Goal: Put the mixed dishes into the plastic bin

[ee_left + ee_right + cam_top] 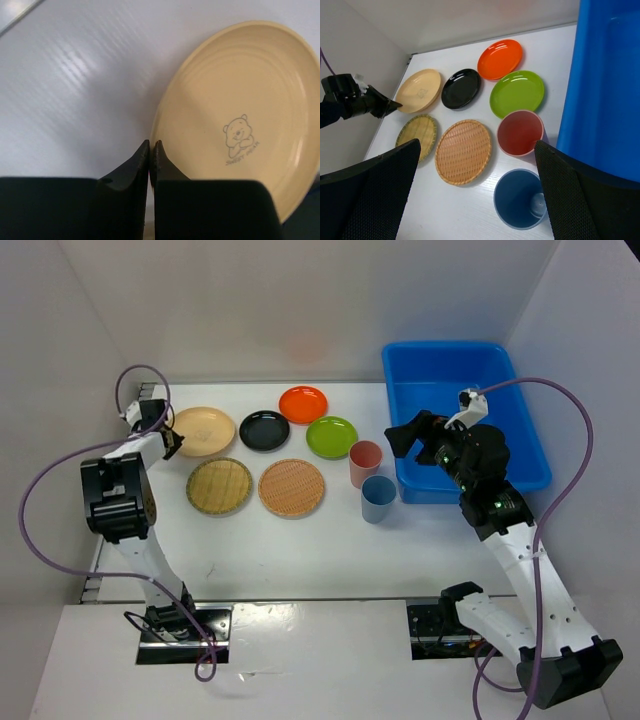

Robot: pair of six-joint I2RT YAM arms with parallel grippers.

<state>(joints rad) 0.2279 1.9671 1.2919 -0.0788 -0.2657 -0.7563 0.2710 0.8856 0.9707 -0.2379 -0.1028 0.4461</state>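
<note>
1. Black fingers of the left gripper (151, 145), clenched on the near rim of the tan plate (240, 100).
2. White table (300, 550) underneath, with plain white walls (300, 300) around.
3. Blue bin (440, 345) at far right. Outside it on the table: black plate (264, 429), orange plate (303, 404), green plate (332, 436), two woven trays (219, 485) (292, 487), then pink cup (365, 462) and blue cup (379, 498), upright near the bin's left wall.
4. Right gripper (405, 435) spread wide at that wall, grasping nothing.
5. Clear only from the left wrist: bear drawing (238, 136) on the tan plate. Only from above: both arms whole.
</note>
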